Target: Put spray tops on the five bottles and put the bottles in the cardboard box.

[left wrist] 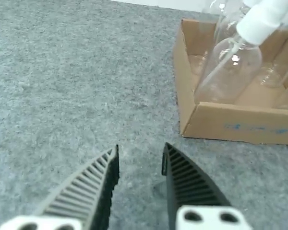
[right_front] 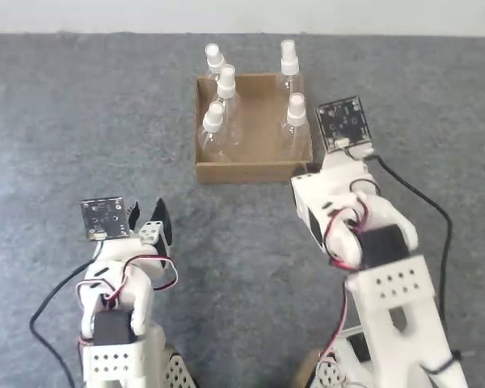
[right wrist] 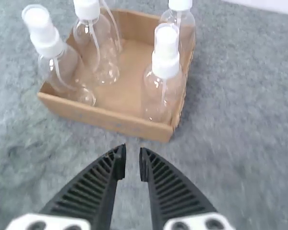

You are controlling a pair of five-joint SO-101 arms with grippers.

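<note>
The cardboard box (right_front: 255,171) is plain tan-brown with faint blue marks on one outer wall. Bottles (right_front: 223,137) are see-through clear, spray tops (right_front: 226,81) white. The table (right_front: 81,121) is mottled grey. Left gripper (left wrist: 140,148) and right gripper (right wrist: 132,155) are ribbed black on white, arms (right_front: 388,283) white.

Grey felt-like table cover (right_front: 81,121), pale strip (right_front: 242,14) — far edge

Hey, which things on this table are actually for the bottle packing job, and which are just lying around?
For the job:
- five bottles
- spray tops, already fitted on them
- cardboard box, with bottles standing in it

Just lying about:
- grey mat under everything
- black cable trailing beside an arm
</note>
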